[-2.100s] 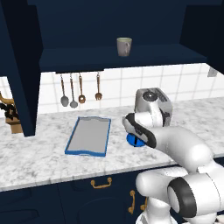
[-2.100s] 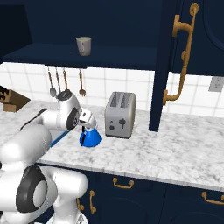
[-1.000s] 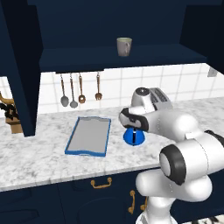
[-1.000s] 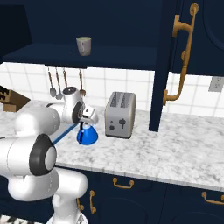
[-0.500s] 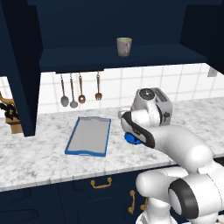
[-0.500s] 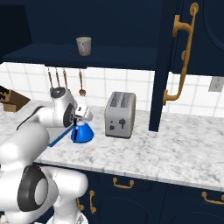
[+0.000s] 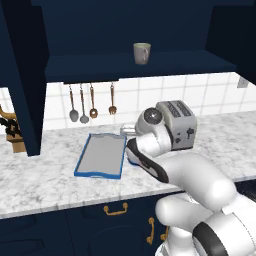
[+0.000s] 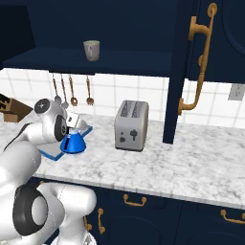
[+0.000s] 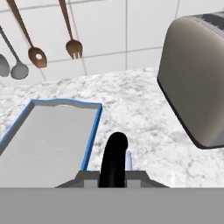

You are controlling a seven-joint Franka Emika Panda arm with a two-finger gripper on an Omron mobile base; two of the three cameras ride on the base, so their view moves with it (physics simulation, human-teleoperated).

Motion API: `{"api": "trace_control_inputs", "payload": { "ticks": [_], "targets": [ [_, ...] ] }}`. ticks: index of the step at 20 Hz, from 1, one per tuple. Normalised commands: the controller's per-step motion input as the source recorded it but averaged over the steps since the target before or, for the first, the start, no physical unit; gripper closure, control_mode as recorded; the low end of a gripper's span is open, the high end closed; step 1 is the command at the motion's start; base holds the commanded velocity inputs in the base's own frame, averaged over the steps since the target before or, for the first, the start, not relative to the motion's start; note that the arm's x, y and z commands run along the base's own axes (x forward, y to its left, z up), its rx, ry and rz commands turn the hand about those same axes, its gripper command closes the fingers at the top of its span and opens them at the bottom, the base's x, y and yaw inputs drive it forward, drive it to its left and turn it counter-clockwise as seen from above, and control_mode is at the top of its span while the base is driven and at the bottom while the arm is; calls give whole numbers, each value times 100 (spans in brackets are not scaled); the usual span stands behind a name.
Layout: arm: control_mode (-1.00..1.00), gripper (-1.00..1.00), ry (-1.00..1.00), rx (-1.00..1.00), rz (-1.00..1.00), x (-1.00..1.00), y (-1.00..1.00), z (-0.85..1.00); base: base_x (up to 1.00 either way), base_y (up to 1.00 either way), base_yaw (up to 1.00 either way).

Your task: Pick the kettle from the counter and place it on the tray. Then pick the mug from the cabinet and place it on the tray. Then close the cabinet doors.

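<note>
The bright blue kettle (image 8: 72, 142) hangs by its thin black handle (image 9: 114, 156) from my gripper (image 9: 114, 175), which is shut on that handle. It sits low over the marbled counter (image 8: 182, 162), right at the tray's right rim. The grey tray (image 7: 100, 175) with its blue rim (image 9: 92, 131) lies just left of the kettle. In the left base view my arm covers the kettle. The grey-beige mug (image 7: 141, 53) (image 8: 91, 50) stands upright on the shelf of the open navy cabinet (image 7: 125, 67). Both cabinet doors (image 8: 182, 72) (image 7: 22, 75) stand open.
A silver toaster (image 8: 130, 125) (image 7: 176, 125) (image 9: 197, 78) stands on the counter right of the kettle. Spoons and a fork (image 7: 92, 100) (image 9: 35, 48) hang on the tiled wall behind the tray. A knife block (image 7: 12, 135) sits far left.
The gripper has carried the kettle left, away from the toaster, to the tray's right edge. The mug and the doors have not moved.
</note>
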Motion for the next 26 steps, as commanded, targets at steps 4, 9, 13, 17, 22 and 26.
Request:
{"api": "trace_control_inputs", "payload": {
  "ticks": [4,9,13,17,22,26],
  "targets": [
    [-100,100,0,0,-8,15,54,58,0,0,0],
    [-100,100,0,-1,-11,59,71,3,0,0,0],
    [-100,100,1,-2,-15,77,60,-8,0,0,0],
    [-100,100,5,0,-15,79,44,-7,0,0,0],
    [-100,100,2,0,-10,50,18,-12,0,0,0],
    [-100,100,0,0,-1,0,0,-9,0,0,0]
  ]
}}
